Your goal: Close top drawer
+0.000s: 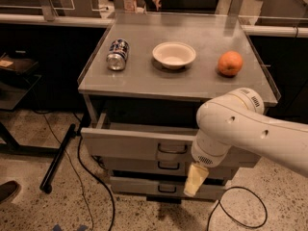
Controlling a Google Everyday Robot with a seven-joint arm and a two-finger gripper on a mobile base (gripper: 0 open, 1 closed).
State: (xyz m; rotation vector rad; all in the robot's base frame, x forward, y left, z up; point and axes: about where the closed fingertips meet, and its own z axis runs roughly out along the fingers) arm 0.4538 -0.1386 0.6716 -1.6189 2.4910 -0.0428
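Note:
The top drawer (126, 143) is a wide grey metal drawer under the cabinet top. It stands a short way out, with a narrow strip of its inside showing behind the front panel. Its small dark wire handle (172, 149) sits at the centre of the panel. My white arm (240, 129) comes in from the right and crosses the drawer's right half. My gripper (195, 179) hangs below the wrist, in front of the lower drawers and just right of the handles; one pale finger shows.
On the grey cabinet top (144, 81) lie a tipped can (117, 54), a white bowl (174, 55) and an orange (230, 63). Two shorter drawers (144, 166) sit below. Cables (91, 177) and a black bar (57, 158) lie on the floor at left.

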